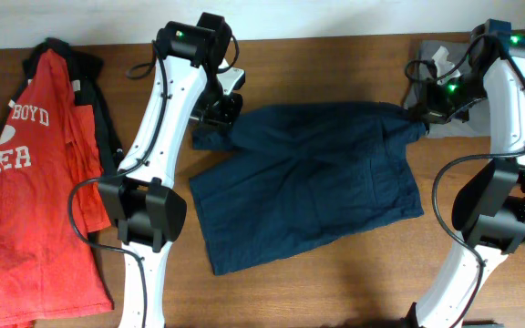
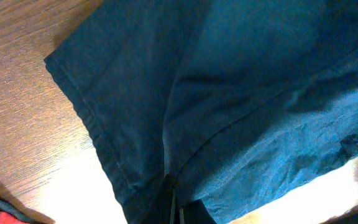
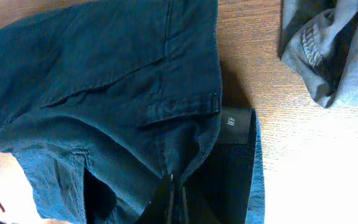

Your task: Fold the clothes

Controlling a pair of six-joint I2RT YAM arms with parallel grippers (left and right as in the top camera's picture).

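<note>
Dark blue shorts (image 1: pixel 308 182) lie spread in the middle of the wooden table. My left gripper (image 1: pixel 229 117) is shut on the shorts' far left leg hem; in the left wrist view the fabric (image 2: pixel 229 106) is pinched between the fingers (image 2: pixel 174 205). My right gripper (image 1: pixel 419 114) is shut on the waistband at the far right corner; in the right wrist view the waistband with its belt loop (image 3: pixel 179 109) bunches into the fingers (image 3: pixel 176 202). Both held corners are lifted well off the table.
A red T-shirt with white lettering (image 1: pixel 39 182) lies over a dark garment at the left edge. A grey garment (image 1: pixel 445 55) lies at the back right, also in the right wrist view (image 3: pixel 328 50). Bare wood (image 1: pixel 354 282) runs along the table's front.
</note>
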